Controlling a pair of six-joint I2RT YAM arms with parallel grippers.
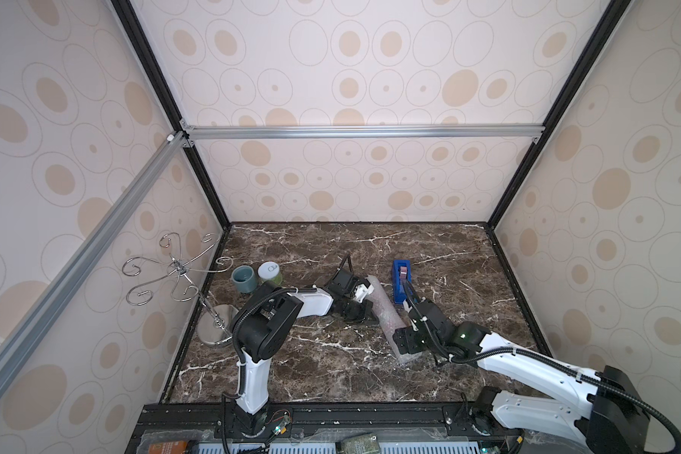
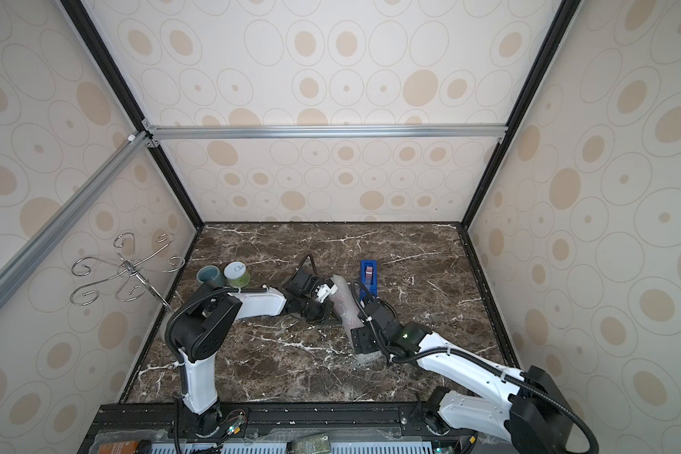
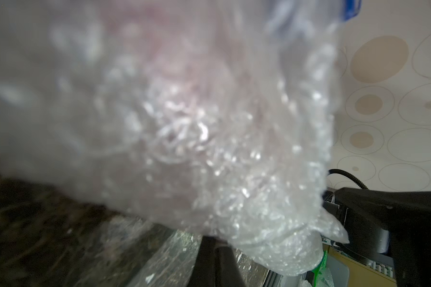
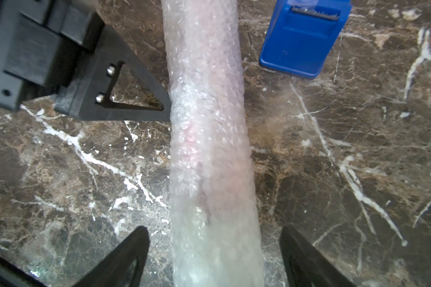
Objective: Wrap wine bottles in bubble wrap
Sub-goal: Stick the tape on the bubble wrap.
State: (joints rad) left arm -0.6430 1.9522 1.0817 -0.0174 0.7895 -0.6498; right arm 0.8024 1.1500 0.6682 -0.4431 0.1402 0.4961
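Your right pincer [image 4: 213, 232] stood spread astride the bubble wrap [image 4: 207, 124] roll; your left pincer [image 4: 167, 110], pressed together, touched its side.

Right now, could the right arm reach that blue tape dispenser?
Probably yes: the right gripper stands open astride the bubble wrap roll, and only bare marble lies between it and the blue tape dispenser.
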